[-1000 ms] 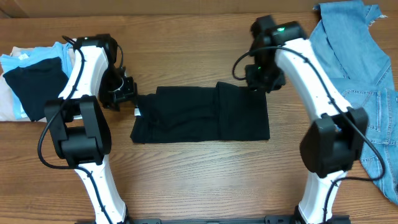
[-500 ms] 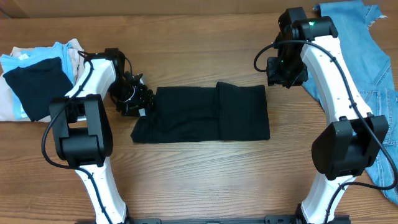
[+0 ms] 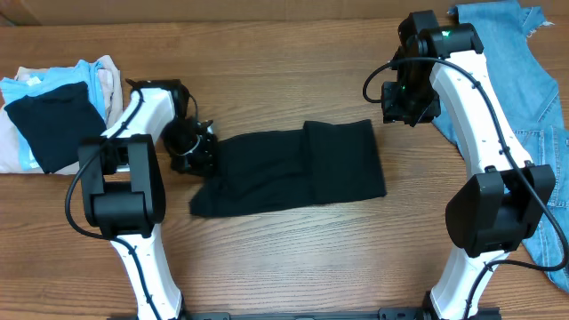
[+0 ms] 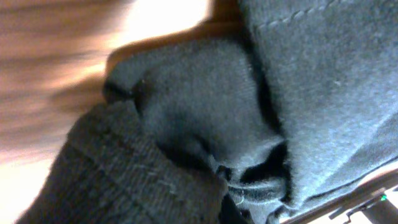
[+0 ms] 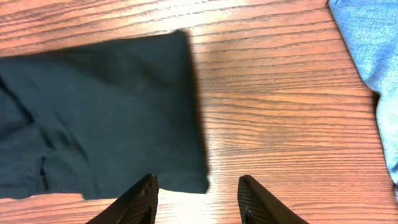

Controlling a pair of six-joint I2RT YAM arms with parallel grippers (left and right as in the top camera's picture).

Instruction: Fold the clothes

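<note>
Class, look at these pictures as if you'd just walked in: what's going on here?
Two robot arms are working on folding clothes. The left end effector is down at the left end of a black garment, where the cloth is bunched; it has closed on the cloth. The right end effector hangs open and empty above the table by the garment's right edge. A folded pile lies far left, denim far right.

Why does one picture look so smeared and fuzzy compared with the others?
Left wrist view: the camera is moving fast, close to the black garment, so the fabric is soft and the table streaks. Right wrist and overhead views: sharp, evenly lit.
</note>
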